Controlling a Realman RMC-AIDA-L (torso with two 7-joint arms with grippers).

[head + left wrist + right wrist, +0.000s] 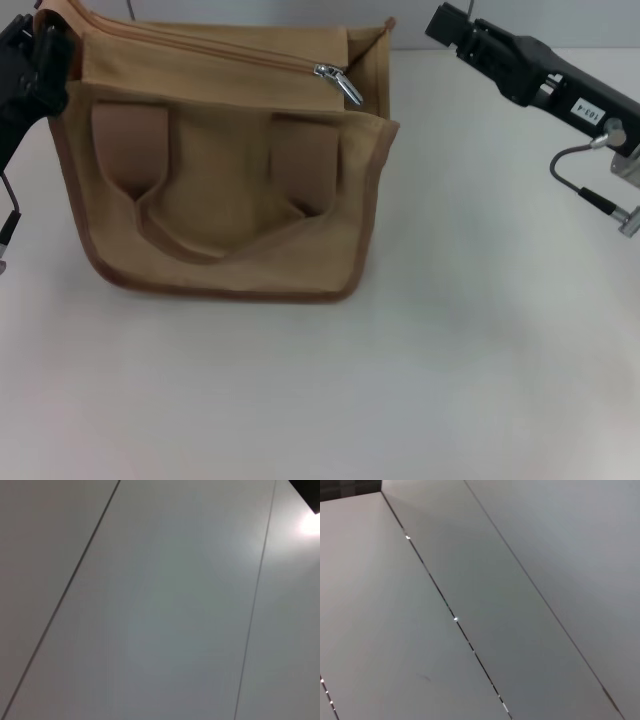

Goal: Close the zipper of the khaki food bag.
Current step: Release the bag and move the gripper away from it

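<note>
- The khaki food bag (225, 170) stands on the white counter (470, 350), toward the counter's far left corner, its front face turned to the robot.
- Its front carries two wide strap tabs, with a handle (215, 235) drooping in a curve between them; darker brown trim runs round the edges.
- The zipper (215, 48) crosses the bag's top panel as a long tan line, slanting from the far left toward the right end.
- The silver pull tab (340, 82) sits near the right end of that line, tilted down toward the bag's right side, where the top corner gapes a little.
- The left pincer (35, 70) is at the bag's upper left corner, right against the brown trim; it seems to be touching the fabric, but the head view does not show how wide its fingers stand or whether they have hold of anything, so I cannot tell.
- The right pincer (450, 25) hangs over the far edge of the counter, to the right of the bag and apart from it; its fingertips are in view near the top of the frame, and it is nearly closed.
- Both wrist views show only plain pale panels with thin dark seams, and nothing of the bag.
</note>
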